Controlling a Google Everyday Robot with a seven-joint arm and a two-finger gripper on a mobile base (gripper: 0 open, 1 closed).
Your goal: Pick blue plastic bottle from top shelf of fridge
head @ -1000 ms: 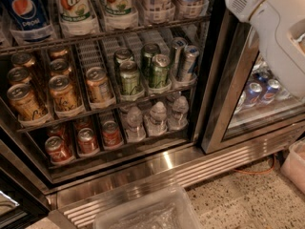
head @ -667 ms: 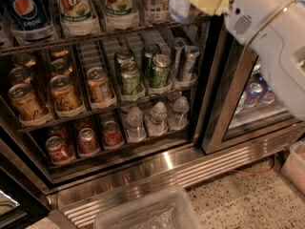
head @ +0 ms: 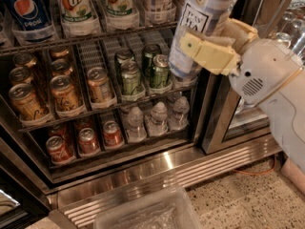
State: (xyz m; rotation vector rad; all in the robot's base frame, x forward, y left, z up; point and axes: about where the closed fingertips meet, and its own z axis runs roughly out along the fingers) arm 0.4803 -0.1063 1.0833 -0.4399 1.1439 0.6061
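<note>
The blue plastic bottle (head: 202,20), clear with brown tea and a pale label reading "TEXAS TEA", is held in my gripper (head: 209,51), out in front of the open fridge (head: 143,161) at the upper right. The gripper's cream-coloured fingers (head: 205,55) are shut around the bottle's lower half. The bottle tilts slightly, and its cap is out of view above the frame. The top shelf (head: 95,35) behind it holds a Pepsi bottle (head: 26,11) and white-and-green soda bottles (head: 76,6).
Lower wire racks hold brown cans (head: 62,92), green cans (head: 143,73) and small water bottles (head: 157,118). Red cans (head: 86,140) stand on the bottom rack. A clear plastic bin (head: 147,213) sits on the floor in front. The glass door (head: 257,99) stands at the right.
My gripper has come down and out from the top shelf toward the camera, carrying the tea bottle with it. The bottle now hangs in front of the can shelf.
</note>
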